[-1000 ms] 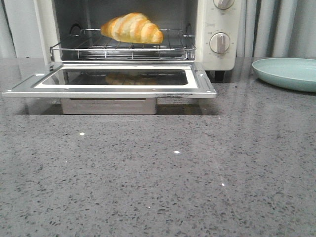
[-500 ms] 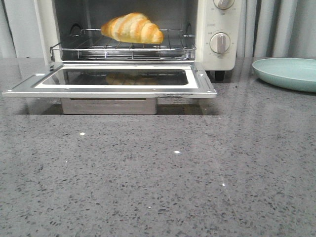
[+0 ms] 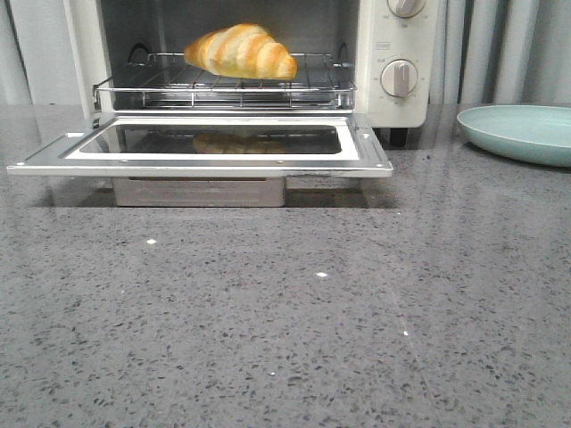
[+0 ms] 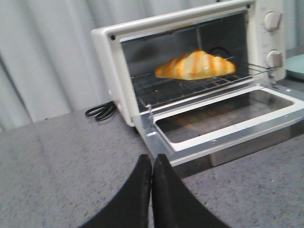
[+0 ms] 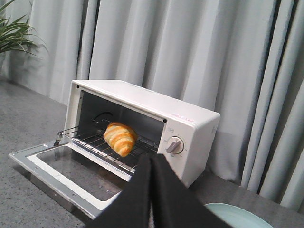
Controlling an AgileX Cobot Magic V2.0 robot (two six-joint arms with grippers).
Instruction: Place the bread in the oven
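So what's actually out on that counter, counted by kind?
Toaster oven: 1
Croissant roll: 1, on the wire rack inside
Pale green plate: 1
Black cord: 1
Total: 4

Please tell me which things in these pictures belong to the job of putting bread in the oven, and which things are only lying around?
Belong to the job:
- bread, on the wire rack
- oven, its door open

Only lying around:
- green plate, right of the oven
- black cord, beside the oven
- plant, in the background
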